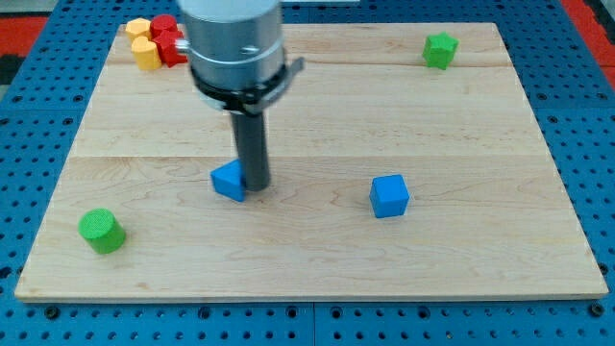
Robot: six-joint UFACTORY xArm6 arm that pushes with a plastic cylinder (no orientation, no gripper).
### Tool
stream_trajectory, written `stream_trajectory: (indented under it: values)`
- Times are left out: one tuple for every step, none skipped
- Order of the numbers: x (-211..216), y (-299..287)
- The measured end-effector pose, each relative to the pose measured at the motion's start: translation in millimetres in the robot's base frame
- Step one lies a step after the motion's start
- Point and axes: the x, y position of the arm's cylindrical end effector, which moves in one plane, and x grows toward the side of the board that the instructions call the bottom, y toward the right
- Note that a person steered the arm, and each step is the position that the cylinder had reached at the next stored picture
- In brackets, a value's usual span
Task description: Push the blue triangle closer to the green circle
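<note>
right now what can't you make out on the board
- Camera view: whether my tip touches the blue triangle; they overlap on its right.
- Red blocks and yellow blocks, top left: shapes unclear, partly hidden by the arm's grey body.
- Top right green block: too small to name its shape.

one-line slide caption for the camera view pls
My tip touches the blue triangle on its right; green circle sits lower left.

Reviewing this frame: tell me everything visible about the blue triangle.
The blue triangle is a small solid block, plain matte blue, lying flat on the wooden board, left of centre. My tip stands right against its right side, apparently touching. No other block touches it; the green circle lies apart, toward the view's lower left.
</note>
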Motion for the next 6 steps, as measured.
stream_trajectory:
  values:
    - [-10.3, -53.2]
    - [-13.9, -73.2]
    - [-23.6, -81.0]
    - [-23.6, -112.0]
    - [-18.0, -146.9]
    - [-8.0, -157.9]
